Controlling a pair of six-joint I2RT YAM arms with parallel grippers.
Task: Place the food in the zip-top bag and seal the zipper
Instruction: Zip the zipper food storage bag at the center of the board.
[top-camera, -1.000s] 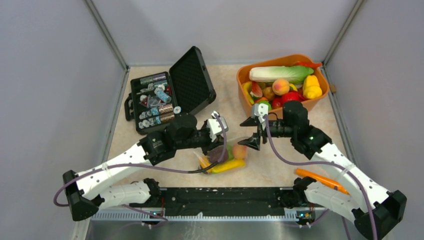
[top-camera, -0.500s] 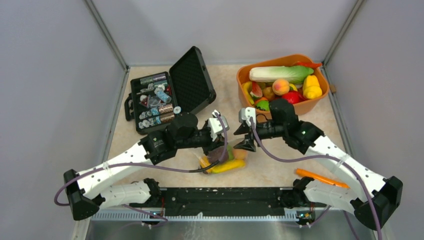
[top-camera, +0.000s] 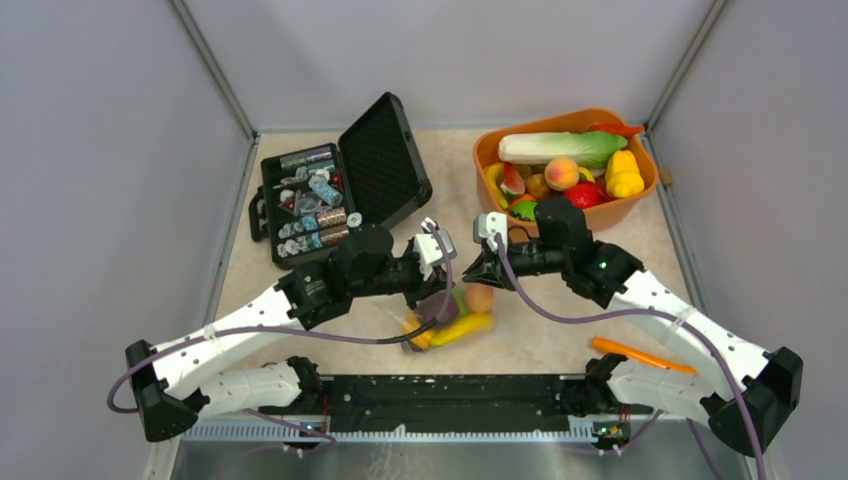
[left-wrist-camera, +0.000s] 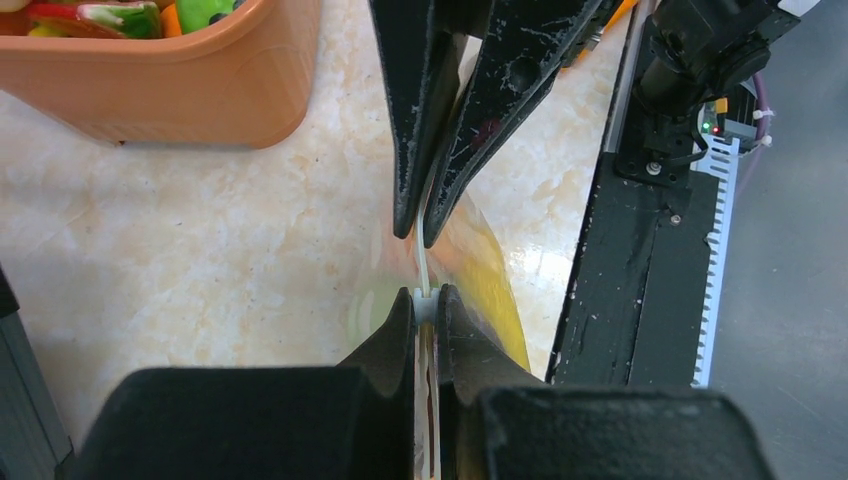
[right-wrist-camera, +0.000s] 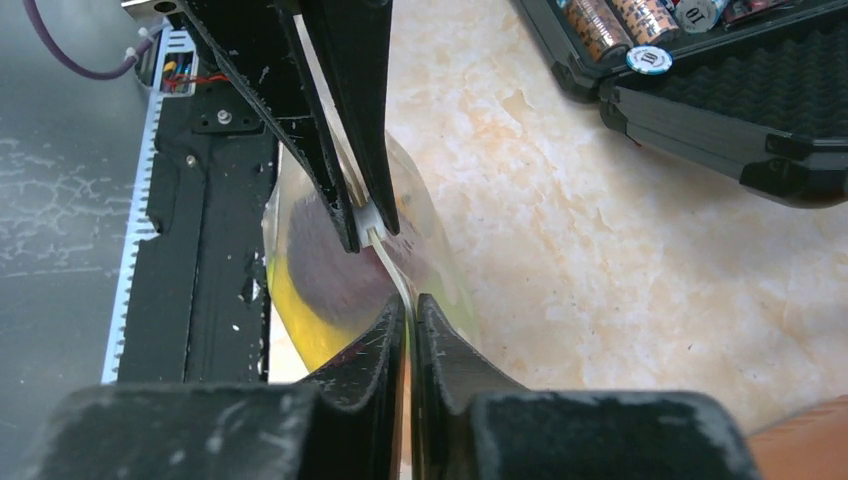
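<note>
Two grippers pinch the zipper (left-wrist-camera: 421, 262) of the zip-top bag (right-wrist-camera: 432, 250): left gripper (left-wrist-camera: 425, 298) and right gripper (right-wrist-camera: 408, 303), both clamped, tips nearly touching. Yellow, purple and peach-coloured food (top-camera: 479, 298) sits inside.

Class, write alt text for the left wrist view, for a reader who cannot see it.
Two black claws, the left claw from below and the right claw from above, pinch a thin edge of the clear zip-top bag, nearly tip to tip. Yellow food shows through the bag; an orange tub sits upper left.
</note>
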